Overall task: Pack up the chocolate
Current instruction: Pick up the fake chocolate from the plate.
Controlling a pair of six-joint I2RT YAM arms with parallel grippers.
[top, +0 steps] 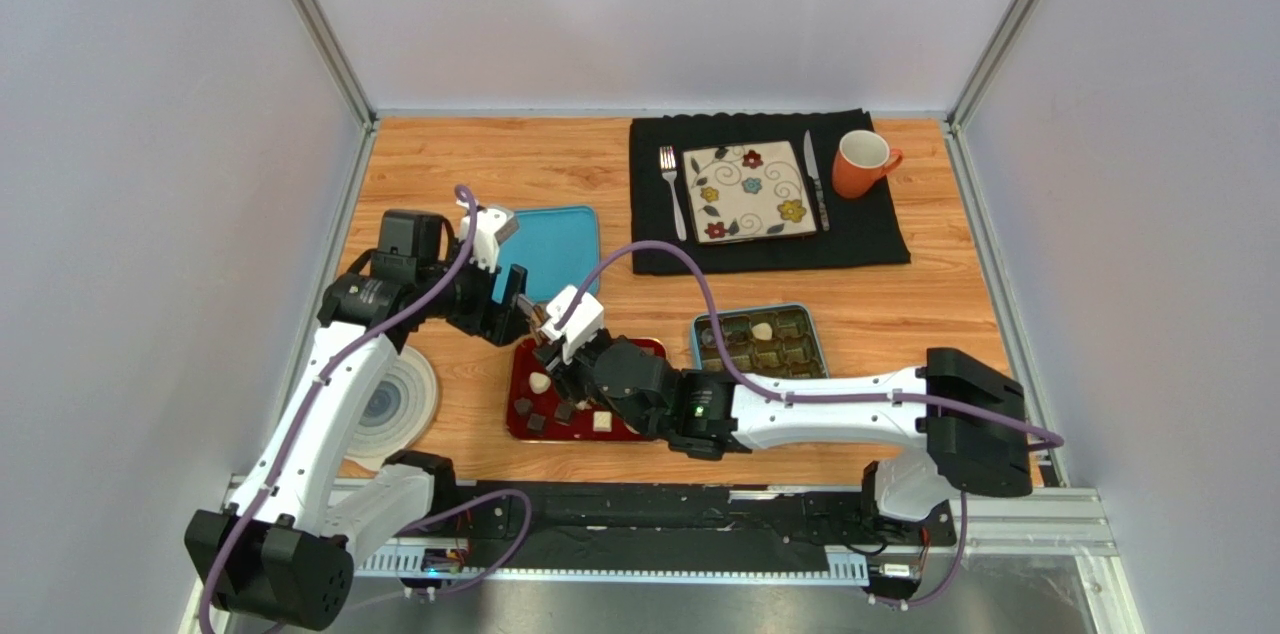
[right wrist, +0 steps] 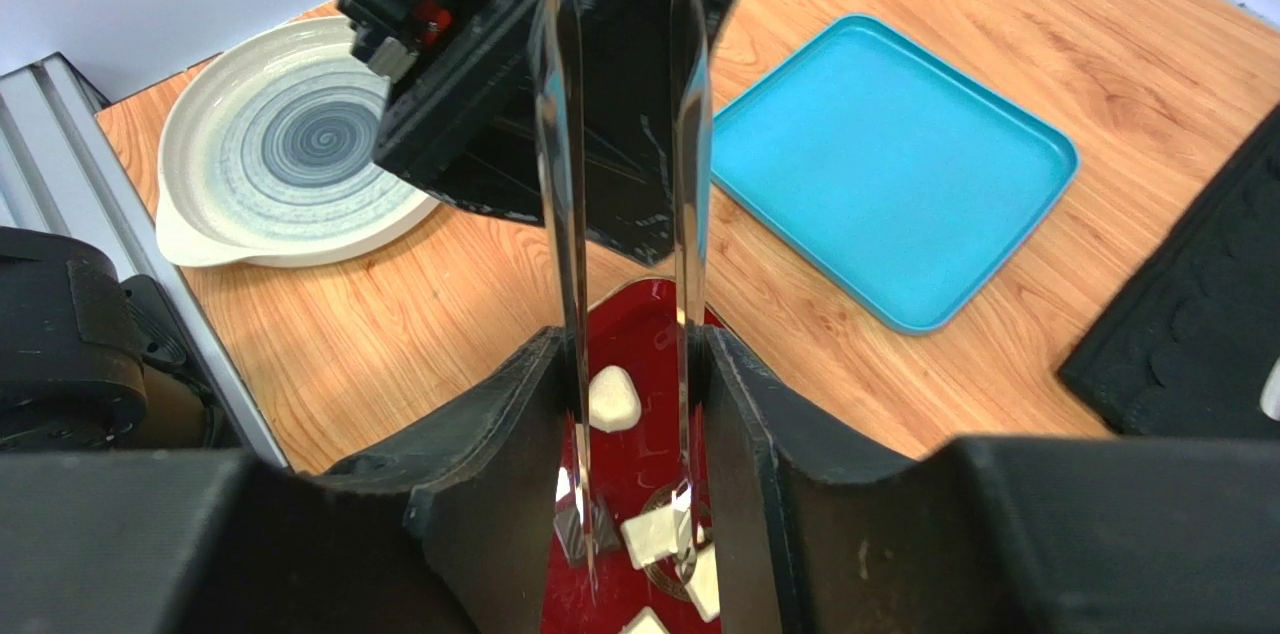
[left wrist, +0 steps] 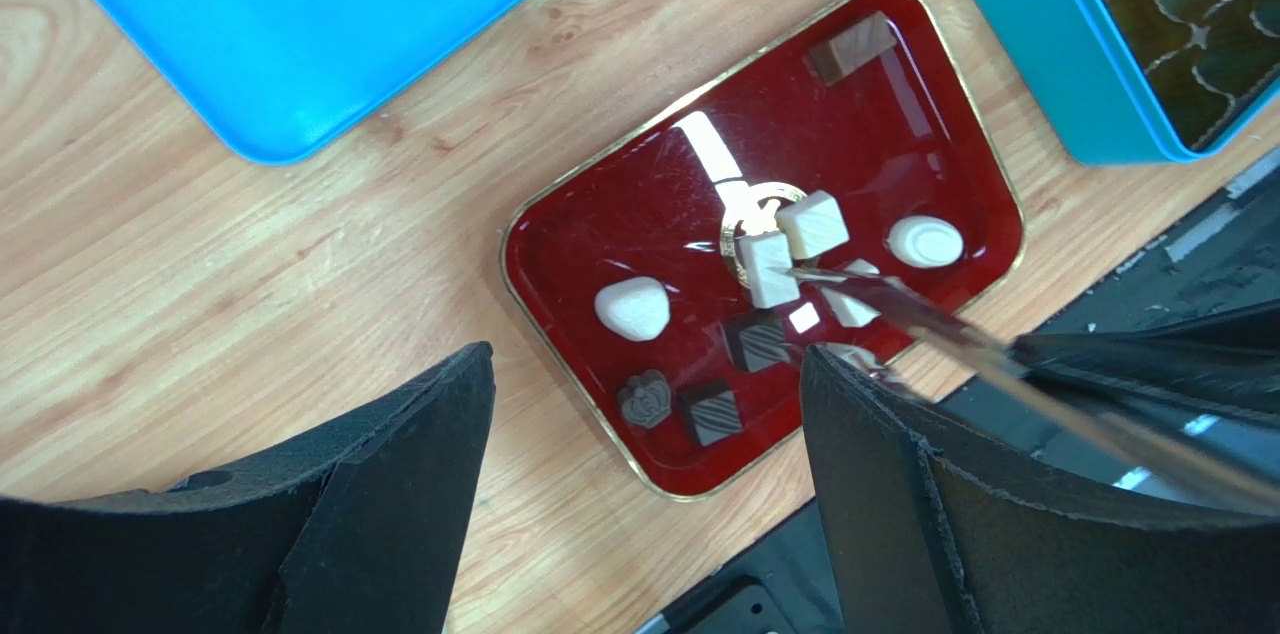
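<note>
Most of the chocolate [left wrist: 631,307] on a red tray [left wrist: 601,214], near the front of the table, about in the middle. White cubes [left wrist: 813,225] bunched in the tray's middle, dark bits [left wrist: 711,412] at its near left end, one more dark bit [left wrist: 851,46] alone at the corner nearest the blue tin [left wrist: 1037,49]. Just right of the tray, that tin, with little cups inside and one white bit [top: 763,331] sitting in a cup.

Partly closed on metal tweezers [right wrist: 559,214]: the right claw [right wrist: 634,349], tips down among the white cubes. Pinching one or not? Can't tell.

Wide open and holding nothing: the left claw [left wrist: 643,364], up over the tray's far left side.

Far left of the tray, a flat blue lid [top: 556,247]. Near left, a swirly plate [right wrist: 286,154]. Far back, on a black mat [top: 887,237]: a flowered plate [top: 748,190], fork [top: 672,192], knife [top: 813,181], orange mug [top: 860,163].
</note>
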